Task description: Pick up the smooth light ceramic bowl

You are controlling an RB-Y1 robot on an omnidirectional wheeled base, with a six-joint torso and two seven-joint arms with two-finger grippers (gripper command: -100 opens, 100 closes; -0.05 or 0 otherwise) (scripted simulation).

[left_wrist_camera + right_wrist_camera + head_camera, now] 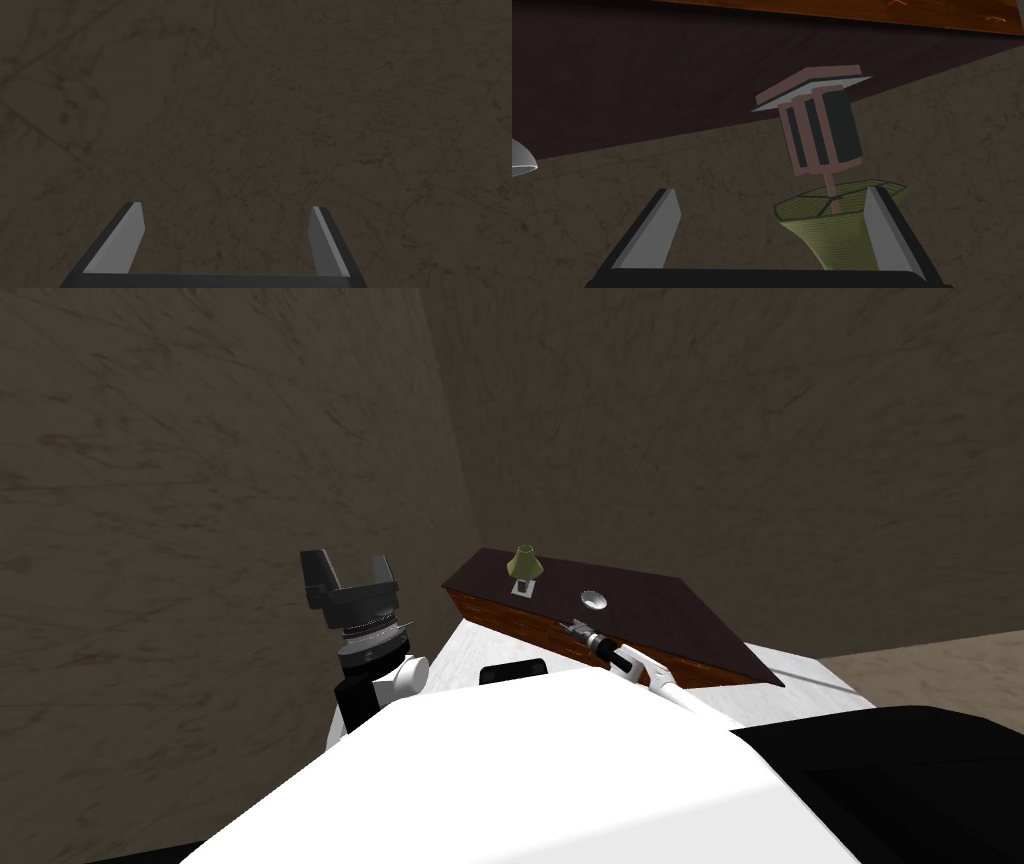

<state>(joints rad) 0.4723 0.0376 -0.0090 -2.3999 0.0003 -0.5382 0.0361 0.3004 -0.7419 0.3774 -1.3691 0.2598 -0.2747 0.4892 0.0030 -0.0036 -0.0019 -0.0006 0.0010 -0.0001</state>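
Note:
The small white bowl [595,599] stands upright on the dark top of a brown dresser [660,613], near its middle. My right gripper [576,629] hovers at the dresser's front edge, just short of the bowl, with nothing between its fingers. In the right wrist view the gripper [772,192] is open. The bowl's rim [519,160] shows off to one side of the fingers, and a lamp stands straight ahead of them. My left gripper [350,573] is raised beside my shoulder, and its fingers [132,235] are open and empty.
A table lamp with an olive-green shade [524,565] [837,225] stands on the dresser's far end, beside the bowl. Dark mottled walls [700,438] meet in a corner behind the dresser. A pale surface [470,643] lies in front of it.

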